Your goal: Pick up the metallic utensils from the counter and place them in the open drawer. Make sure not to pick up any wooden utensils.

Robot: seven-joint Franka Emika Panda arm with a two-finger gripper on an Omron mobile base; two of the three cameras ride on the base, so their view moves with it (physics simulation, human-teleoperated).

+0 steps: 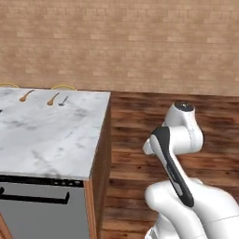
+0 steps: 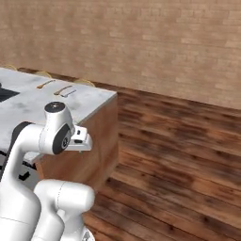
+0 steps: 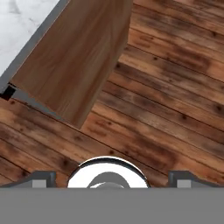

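We see a marble counter (image 1: pixel 46 135) on a wood base, its side panel facing a plank floor (image 3: pixel 175 87). Our arm (image 1: pixel 175 154) is folded beside that end — the gripper (image 3: pixel 107 178) hangs over bare floor, jaws spread wide, empty. At the counter's far edge, toward eleven o'clock from the arm, lie two wooden spoons (image 1: pixel 25 96) and a small silver fork (image 1: pixel 63 101), long axis running away from us. We judge a long reach is needed.
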